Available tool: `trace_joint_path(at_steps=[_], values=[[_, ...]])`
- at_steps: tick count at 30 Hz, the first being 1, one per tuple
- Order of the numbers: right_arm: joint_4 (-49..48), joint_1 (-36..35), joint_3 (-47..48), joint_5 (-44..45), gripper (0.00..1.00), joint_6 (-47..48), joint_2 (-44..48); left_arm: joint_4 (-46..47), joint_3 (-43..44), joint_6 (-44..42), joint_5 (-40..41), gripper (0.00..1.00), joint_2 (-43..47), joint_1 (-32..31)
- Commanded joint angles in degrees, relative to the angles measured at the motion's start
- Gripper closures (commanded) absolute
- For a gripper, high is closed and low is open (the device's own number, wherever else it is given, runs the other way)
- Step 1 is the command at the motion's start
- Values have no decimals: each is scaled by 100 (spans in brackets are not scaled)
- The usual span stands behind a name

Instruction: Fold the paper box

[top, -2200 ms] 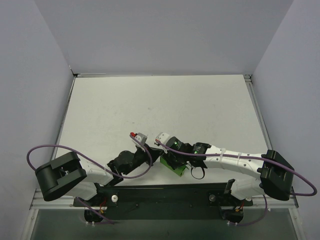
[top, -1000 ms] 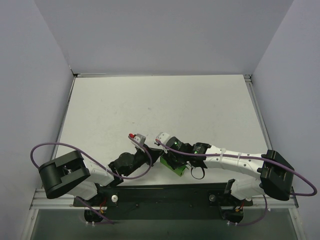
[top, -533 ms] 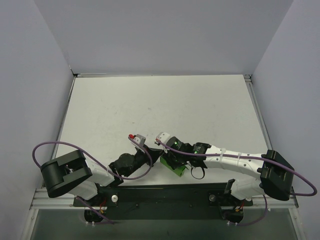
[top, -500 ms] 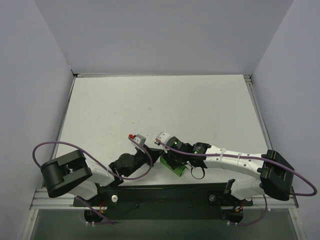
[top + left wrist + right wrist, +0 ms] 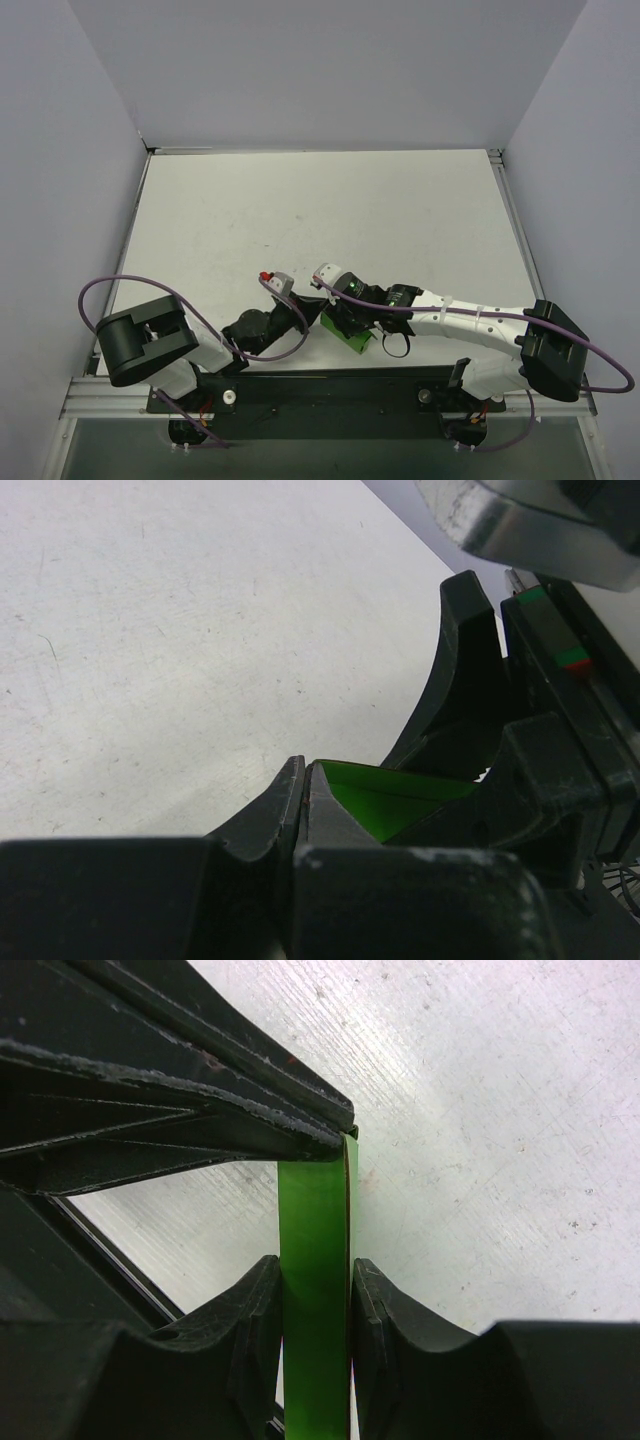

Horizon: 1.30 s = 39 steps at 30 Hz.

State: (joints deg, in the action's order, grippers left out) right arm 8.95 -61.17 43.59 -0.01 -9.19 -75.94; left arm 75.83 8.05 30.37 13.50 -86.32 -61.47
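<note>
The paper box is bright green and sits low near the table's front edge, mostly under the right arm. My right gripper is shut on it: in the right wrist view its two fingers clamp a narrow green panel of the paper box, gripper. My left gripper is shut with nothing between its fingers. Its closed tip rests against the box's green edge. In the right wrist view the left gripper's fingers touch the panel's top end.
White table surface stretches away behind both grippers, walled by grey panels on three sides. Purple cables loop off both arms. The black base rail runs along the near edge just below the box.
The left arm's black elbow housing has swung right and slightly up, and its cable loop has shifted with it. The left tip stays at the box. The right arm and box are unmoved.
</note>
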Motion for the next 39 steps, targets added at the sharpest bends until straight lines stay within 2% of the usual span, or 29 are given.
trace_joint_path(at_steps=[1,23,29,39], values=[[28,35,255,98,100,-12,229,-1246,-331,-233,-32,100,-306,-102],[142,43,387,106,100,-83,141,-2494,-243,57,320,100,-87,-462],[177,44,422,133,100,-127,97,-2617,-103,30,364,100,-262,-576],[212,17,422,186,99,-250,123,-2978,-58,303,795,100,-236,-1024]])
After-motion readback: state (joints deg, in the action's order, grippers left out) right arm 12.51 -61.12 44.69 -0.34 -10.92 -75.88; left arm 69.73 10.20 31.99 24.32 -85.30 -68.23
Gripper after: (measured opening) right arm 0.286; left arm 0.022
